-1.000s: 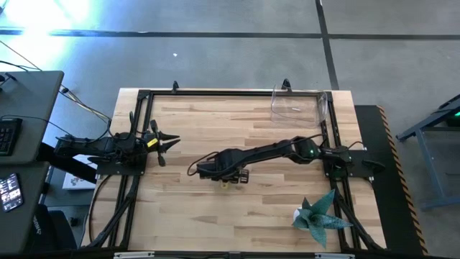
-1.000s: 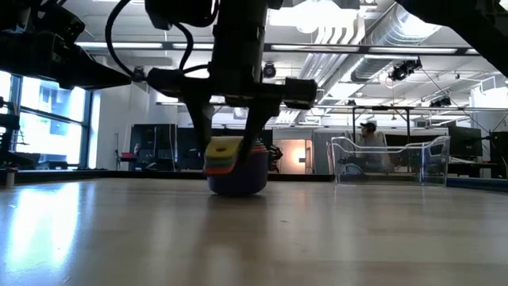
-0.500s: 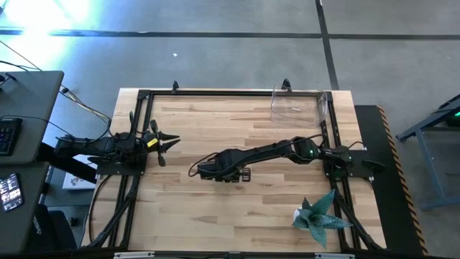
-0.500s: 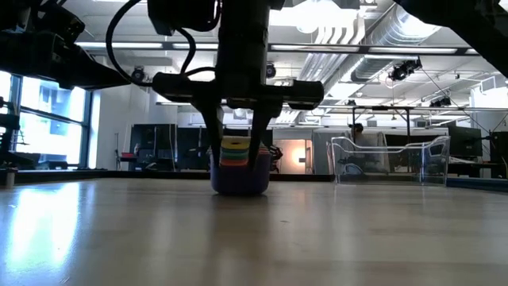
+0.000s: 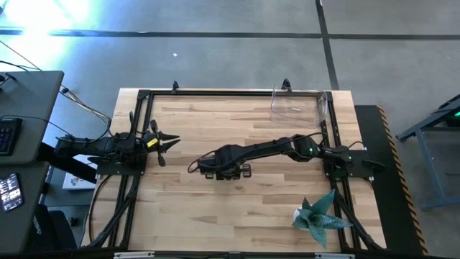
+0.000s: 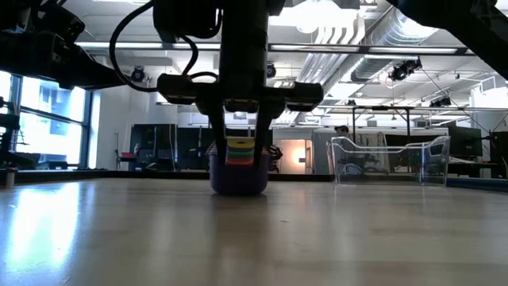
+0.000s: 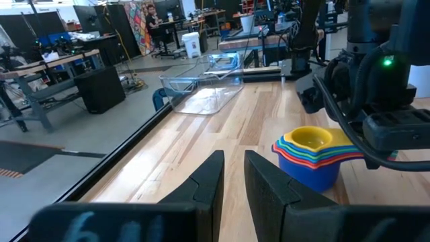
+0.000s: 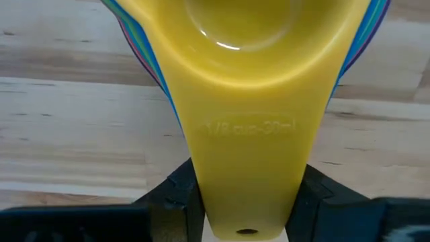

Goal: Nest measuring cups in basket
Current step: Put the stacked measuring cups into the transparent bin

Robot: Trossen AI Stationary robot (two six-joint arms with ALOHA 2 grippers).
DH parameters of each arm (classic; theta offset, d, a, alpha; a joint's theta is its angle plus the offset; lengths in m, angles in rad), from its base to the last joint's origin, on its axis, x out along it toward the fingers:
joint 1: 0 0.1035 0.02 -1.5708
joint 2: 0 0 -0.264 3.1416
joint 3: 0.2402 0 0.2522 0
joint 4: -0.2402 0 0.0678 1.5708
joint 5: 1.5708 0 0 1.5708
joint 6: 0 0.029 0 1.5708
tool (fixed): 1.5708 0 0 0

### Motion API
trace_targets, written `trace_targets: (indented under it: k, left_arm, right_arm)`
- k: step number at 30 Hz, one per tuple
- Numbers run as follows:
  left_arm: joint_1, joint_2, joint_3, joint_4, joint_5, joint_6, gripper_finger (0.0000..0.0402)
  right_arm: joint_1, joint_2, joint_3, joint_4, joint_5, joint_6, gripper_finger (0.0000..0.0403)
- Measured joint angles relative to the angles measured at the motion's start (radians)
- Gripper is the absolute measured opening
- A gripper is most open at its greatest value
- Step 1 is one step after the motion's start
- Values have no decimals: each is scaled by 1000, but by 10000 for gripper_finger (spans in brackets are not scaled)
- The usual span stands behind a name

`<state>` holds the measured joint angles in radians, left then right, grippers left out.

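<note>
- While your right end effector (image 6: 240, 135) clamped the cups' (image 7: 316, 156) stacked handles mid-surface, the basket (image 5: 298, 108) lay well beyond, toward the far right corner.
- Your left end effector (image 7: 230, 176), fingers slightly apart, waited farther off.

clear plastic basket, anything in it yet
Empty: the clear plastic basket holds nothing; the nested stack of coloured measuring cups sits apart on the wooden table.

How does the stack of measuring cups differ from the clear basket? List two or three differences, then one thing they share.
The stack of measuring cups is opaque and many-coloured; the basket is see-through. The stack is round, the basket rectangular. The right gripper grips the stack's handles at mid-table; the basket stands untouched near the far edge. Both rest on the table.
</note>
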<state>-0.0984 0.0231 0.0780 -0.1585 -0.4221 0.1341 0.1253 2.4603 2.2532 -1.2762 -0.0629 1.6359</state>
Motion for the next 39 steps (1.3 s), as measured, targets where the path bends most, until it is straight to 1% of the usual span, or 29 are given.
trace_targets:
  k: [4, 10, 16, 20, 27, 33, 39]
  left_arm:
    - [0, 0, 0, 0, 0, 0, 49]
    - [0, 0, 0, 0, 0, 0, 48]
    - [0, 0, 0, 0, 0, 0, 49]
    - [0, 0, 0, 0, 0, 0, 49]
    - [0, 0, 0, 0, 0, 0, 49]
    - [0, 0, 0, 0, 0, 0, 49]
    - [0, 0, 0, 0, 0, 0, 49]
  right_arm:
    - [-1, 0, 0, -4, 17, -49, 124]
    - [-1, 0, 6, 2, 105, -101, 124]
    - [4, 0, 10, 9, 156, -100, 124]
    - [21, -4, 10, 10, 196, -71, 124]
    - [18, -76, 10, -56, 249, -82, 124]
    - [-15, -151, 11, -119, 290, -186, 124]
    - [-75, -220, 11, -129, 311, -371, 124]
